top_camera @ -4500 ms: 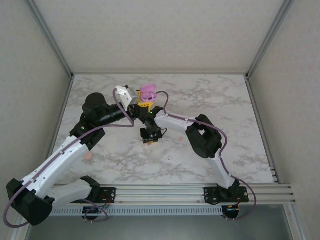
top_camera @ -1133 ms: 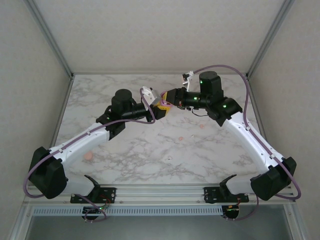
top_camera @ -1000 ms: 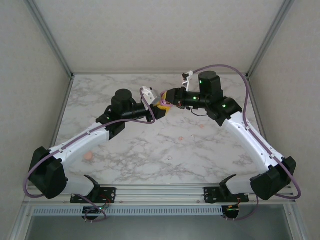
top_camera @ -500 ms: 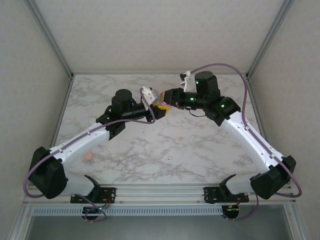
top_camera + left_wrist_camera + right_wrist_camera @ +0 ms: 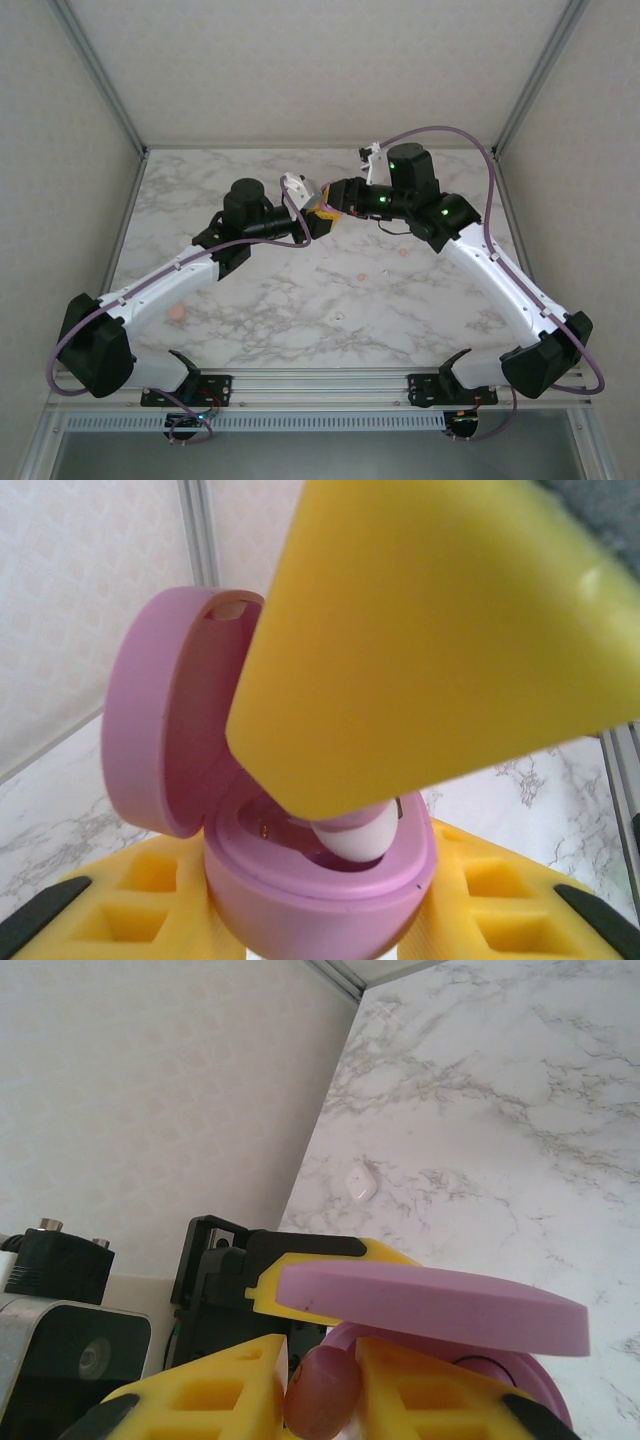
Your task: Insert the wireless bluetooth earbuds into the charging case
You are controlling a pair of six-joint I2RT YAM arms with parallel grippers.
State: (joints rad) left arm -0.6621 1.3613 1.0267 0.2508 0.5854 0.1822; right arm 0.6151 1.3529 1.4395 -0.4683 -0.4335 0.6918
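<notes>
The small, rounded purple-pink plastic earbud (image 5: pixel 322 1392) is pinched between the tips of my right claw (image 5: pixel 336 199), and the frame edge cuts off its lower part. From the left wrist I see just its pale tip in the well of the open purple pebble-shaped charging case (image 5: pixel 320 885). The rest is hidden behind a broad yellow finger (image 5: pixel 430 630), so I cannot tell whether it is seated. My left claw (image 5: pixel 318 215) clamps the case by its sides, above the white marbled tabletop (image 5: pixel 400 310).
</notes>
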